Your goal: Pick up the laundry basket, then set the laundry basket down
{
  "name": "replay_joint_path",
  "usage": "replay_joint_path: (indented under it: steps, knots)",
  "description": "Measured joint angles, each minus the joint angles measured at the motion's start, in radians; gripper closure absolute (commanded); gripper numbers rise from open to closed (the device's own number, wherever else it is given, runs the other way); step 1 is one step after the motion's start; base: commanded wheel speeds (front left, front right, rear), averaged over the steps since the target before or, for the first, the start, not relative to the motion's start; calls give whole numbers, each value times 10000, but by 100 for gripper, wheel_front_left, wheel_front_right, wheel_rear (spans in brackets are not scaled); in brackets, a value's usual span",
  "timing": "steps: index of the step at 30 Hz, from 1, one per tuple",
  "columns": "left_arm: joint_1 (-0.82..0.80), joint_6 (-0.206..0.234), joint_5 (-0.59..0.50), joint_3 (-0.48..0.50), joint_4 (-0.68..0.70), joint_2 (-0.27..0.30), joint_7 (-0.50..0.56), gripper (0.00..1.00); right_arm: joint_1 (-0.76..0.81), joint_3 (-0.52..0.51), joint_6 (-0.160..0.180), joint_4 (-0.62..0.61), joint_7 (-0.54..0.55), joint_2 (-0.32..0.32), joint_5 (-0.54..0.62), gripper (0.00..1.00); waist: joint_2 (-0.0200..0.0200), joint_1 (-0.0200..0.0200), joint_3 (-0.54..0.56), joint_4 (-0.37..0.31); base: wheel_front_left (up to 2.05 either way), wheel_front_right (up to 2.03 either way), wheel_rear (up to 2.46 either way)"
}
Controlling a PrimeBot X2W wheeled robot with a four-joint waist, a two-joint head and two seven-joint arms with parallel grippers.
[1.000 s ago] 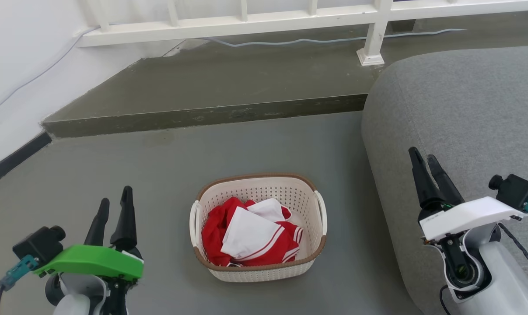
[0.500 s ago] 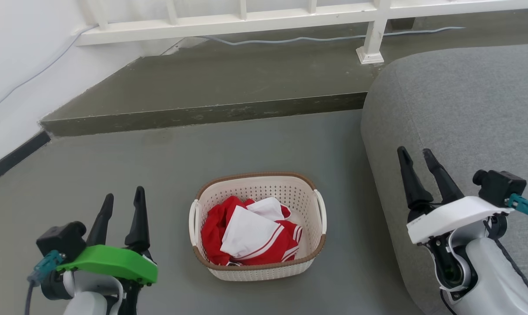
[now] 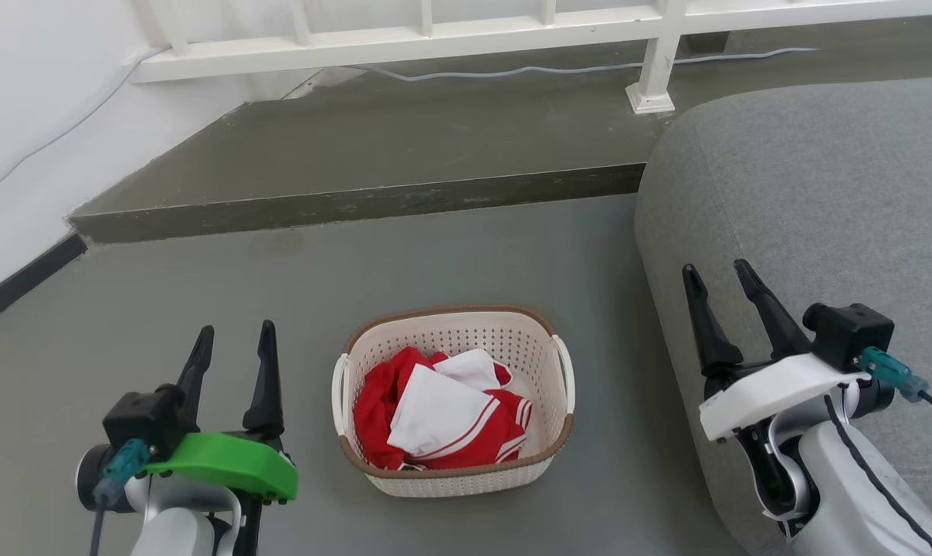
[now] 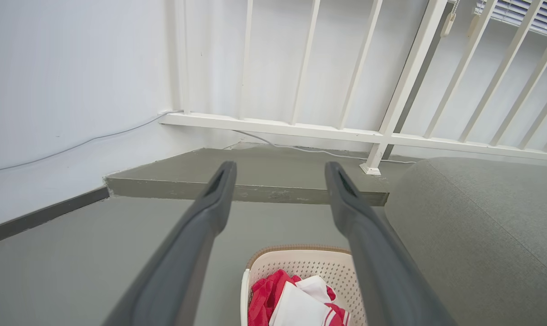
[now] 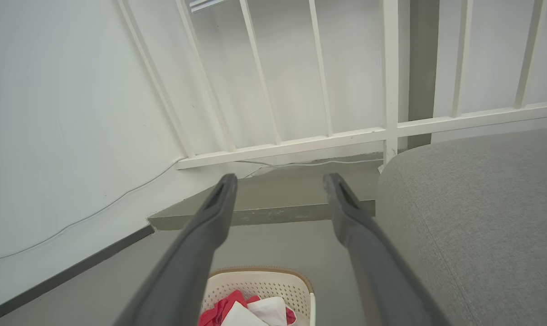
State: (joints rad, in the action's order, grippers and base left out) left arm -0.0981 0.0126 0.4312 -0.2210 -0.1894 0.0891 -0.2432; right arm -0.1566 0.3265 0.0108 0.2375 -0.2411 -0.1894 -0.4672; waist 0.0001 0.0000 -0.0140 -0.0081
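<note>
No legible text, no readable labels, brands, numbers or signs on anything in view

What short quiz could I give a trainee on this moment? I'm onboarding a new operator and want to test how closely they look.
1. True or false: the laundry basket stands on the floor with red and white clothes in it.
2. The left gripper is: A) shut on a basket handle; B) open, apart from the basket; C) down among the clothes.
3. Fill in: in the head view the right gripper is open, in front of the grey ____.

Key: 1 true; 2 B; 3 sofa.
</note>
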Motion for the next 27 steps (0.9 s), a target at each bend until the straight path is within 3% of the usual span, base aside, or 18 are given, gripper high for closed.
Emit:
replay_joint_path:
  steps: [27]
  knots:
    - [-50,52,-399,188,-21,-142,-84,0,-197,-134,86,184,-92,199,372,0,0,0,-199,-1,0,0,0]
